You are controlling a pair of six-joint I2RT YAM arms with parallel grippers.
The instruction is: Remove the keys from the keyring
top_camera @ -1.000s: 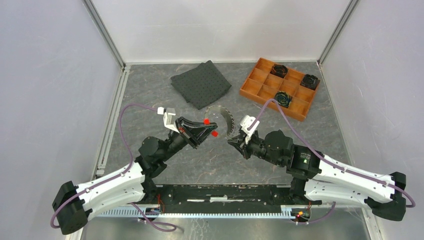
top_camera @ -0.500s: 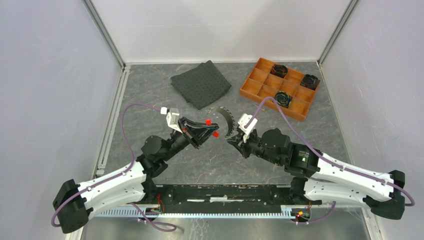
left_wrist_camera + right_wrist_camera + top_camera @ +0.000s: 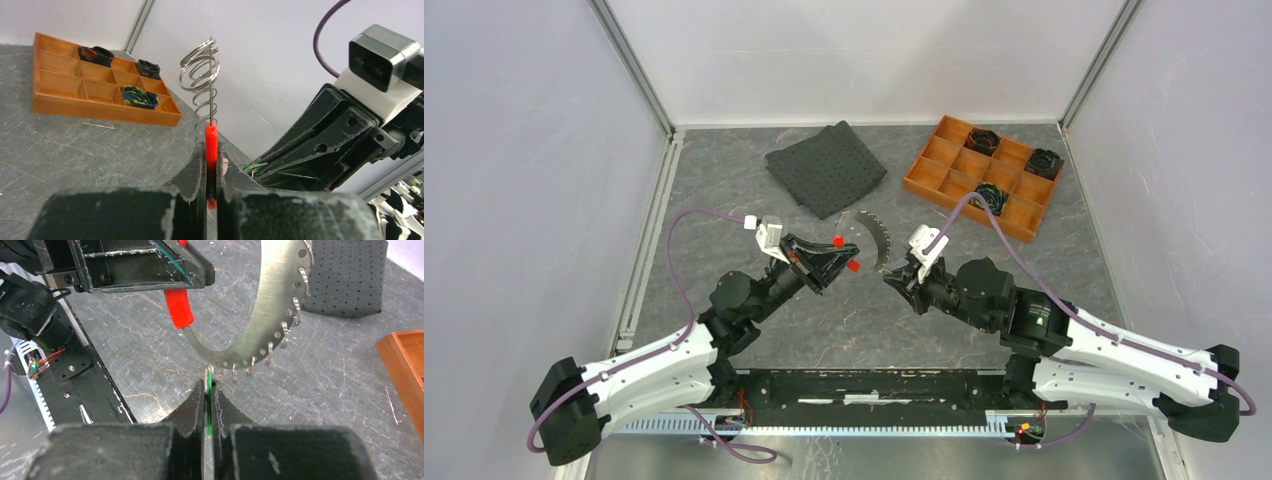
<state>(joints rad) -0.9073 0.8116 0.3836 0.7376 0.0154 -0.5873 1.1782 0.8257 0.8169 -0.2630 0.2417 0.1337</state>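
Observation:
My left gripper (image 3: pixel 848 255) is shut on the keyring's red handle (image 3: pixel 837 241); in the left wrist view the handle is pinched edge-on between the jaws. The keyring (image 3: pixel 876 236) is a curved grey metal strip with small wire loops, held in the air between both grippers; the loops show in the left wrist view (image 3: pixel 201 70). My right gripper (image 3: pixel 892 279) is shut on the thin green key (image 3: pixel 208 405) at the strip's lower end (image 3: pixel 272 315). The red handle (image 3: pixel 178 307) sticks out below the left gripper (image 3: pixel 145 265).
An orange wooden compartment tray (image 3: pixel 924 181) stands at the back right with two black gear-like pieces (image 3: pixel 991 197) and a blue and yellow one in it. A folded dark dotted cloth (image 3: pixel 826 167) lies at the back centre. Walls close in the table on three sides.
Both grippers shifted slightly right and toward the back with the keyring held between them. The left stays shut on the red handle, the right on the green key.

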